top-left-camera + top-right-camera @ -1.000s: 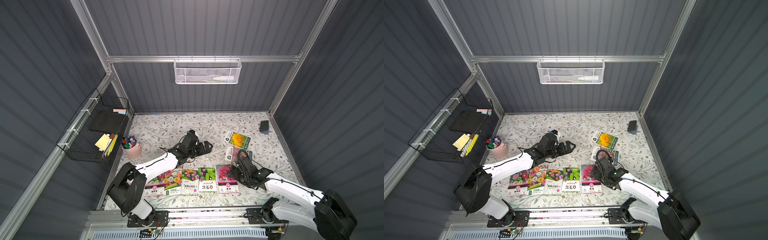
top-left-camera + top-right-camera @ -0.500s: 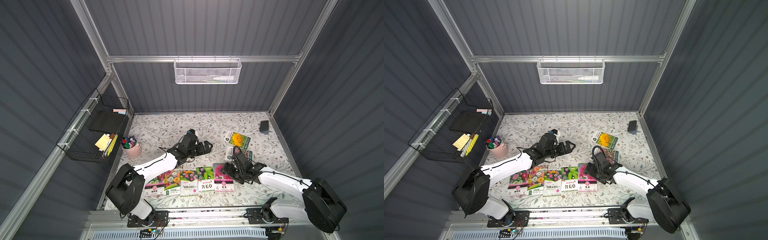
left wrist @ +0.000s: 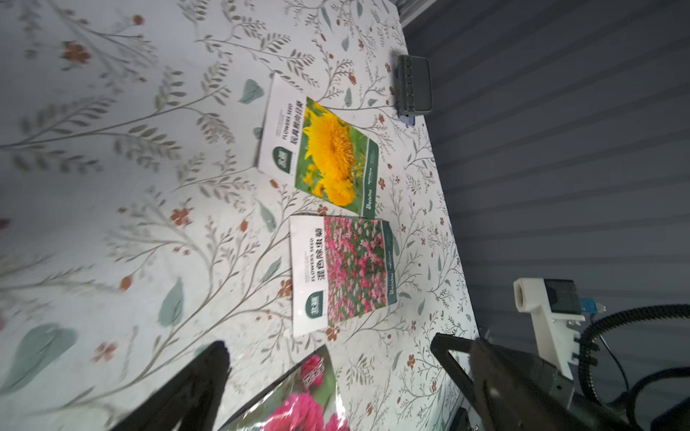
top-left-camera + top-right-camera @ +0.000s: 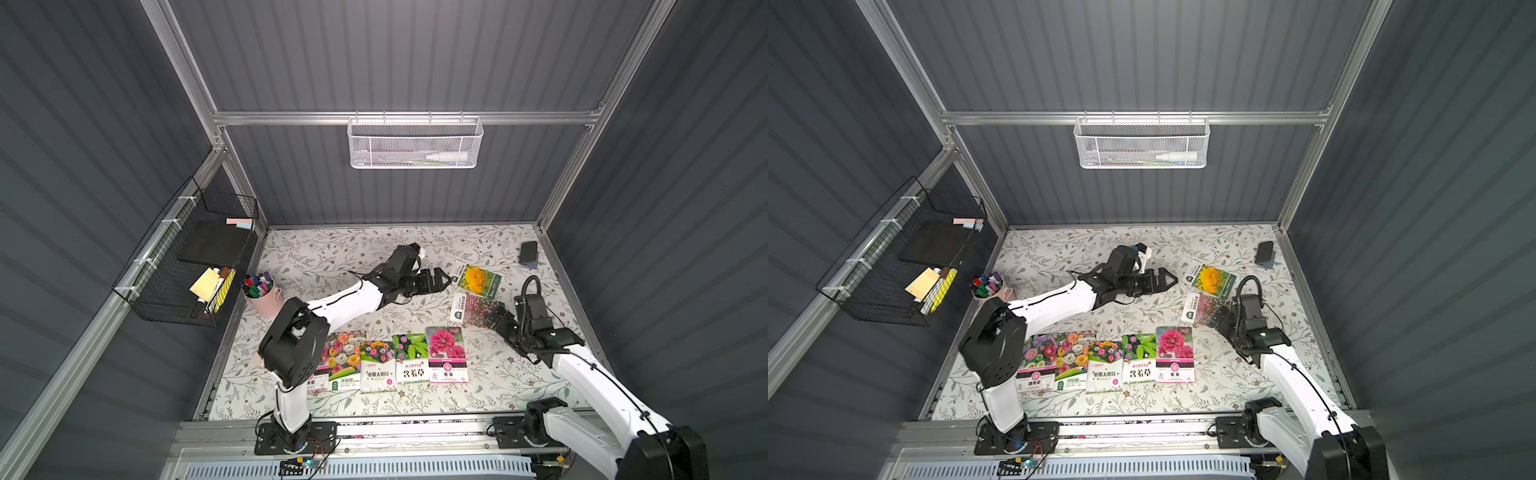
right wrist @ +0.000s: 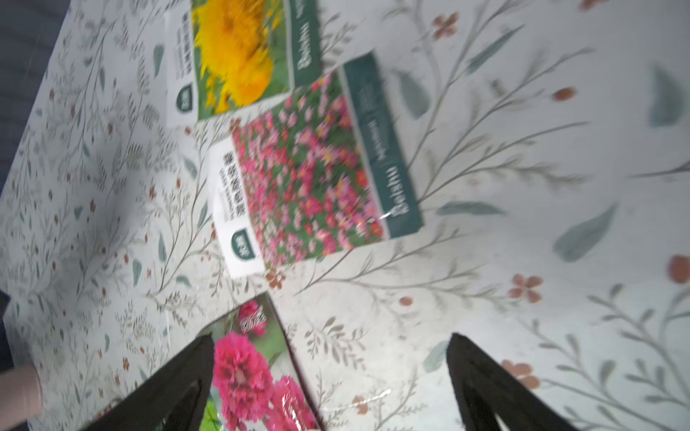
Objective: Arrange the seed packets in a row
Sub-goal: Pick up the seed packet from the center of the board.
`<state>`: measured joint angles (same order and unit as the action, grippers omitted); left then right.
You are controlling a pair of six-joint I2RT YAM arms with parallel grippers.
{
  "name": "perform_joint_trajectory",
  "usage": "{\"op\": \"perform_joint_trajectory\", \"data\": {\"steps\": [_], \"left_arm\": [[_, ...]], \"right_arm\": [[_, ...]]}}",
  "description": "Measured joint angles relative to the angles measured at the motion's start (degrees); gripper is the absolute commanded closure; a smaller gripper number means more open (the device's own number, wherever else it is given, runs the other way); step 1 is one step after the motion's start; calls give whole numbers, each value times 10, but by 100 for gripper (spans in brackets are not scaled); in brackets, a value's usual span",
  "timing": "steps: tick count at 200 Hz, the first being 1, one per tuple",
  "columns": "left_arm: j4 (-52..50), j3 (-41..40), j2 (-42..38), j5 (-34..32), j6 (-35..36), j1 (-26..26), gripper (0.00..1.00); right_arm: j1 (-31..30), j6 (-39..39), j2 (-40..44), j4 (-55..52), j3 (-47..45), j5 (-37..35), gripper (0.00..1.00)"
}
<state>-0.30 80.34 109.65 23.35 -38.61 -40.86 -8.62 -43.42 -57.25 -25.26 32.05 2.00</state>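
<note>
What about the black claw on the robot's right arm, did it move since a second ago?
Yes. The black right gripper moved from the row back to the glossy seed packet of tiny pink flowers, nearer the small dark block.

Five seed packets lie flat, face up, side by side in a row at the worktop front. Behind, to the right: yellow-bloom packet and pink-field packet, both skewed, touching.
</note>
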Motion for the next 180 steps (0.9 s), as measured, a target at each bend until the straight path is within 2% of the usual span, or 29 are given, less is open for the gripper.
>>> {"op": "perform_joint_trajectory", "data": {"steps": [17, 34, 58, 100, 136, 180], "left_arm": [[-10, 73, 64, 21, 15, -12, 1], [-19, 129, 117, 36, 24, -24, 1], [-33, 152, 157, 42, 29, -33, 1], [-47, 141, 183, 37, 27, -38, 1], [-25, 145, 212, 44, 2, -40, 1], [26, 161, 237, 63, -50, -46, 1]], "right_arm": [[68, 7, -54, 1, 14, 29, 1], [108, 6, -112, 2, 31, 61, 1], [139, 3, -181, 26, 49, 103, 1], [158, 1, -246, 74, 72, 138, 4], [161, -1, -319, 149, 107, 204, 17], [160, -17, -367, 257, 102, 282, 23]]}}
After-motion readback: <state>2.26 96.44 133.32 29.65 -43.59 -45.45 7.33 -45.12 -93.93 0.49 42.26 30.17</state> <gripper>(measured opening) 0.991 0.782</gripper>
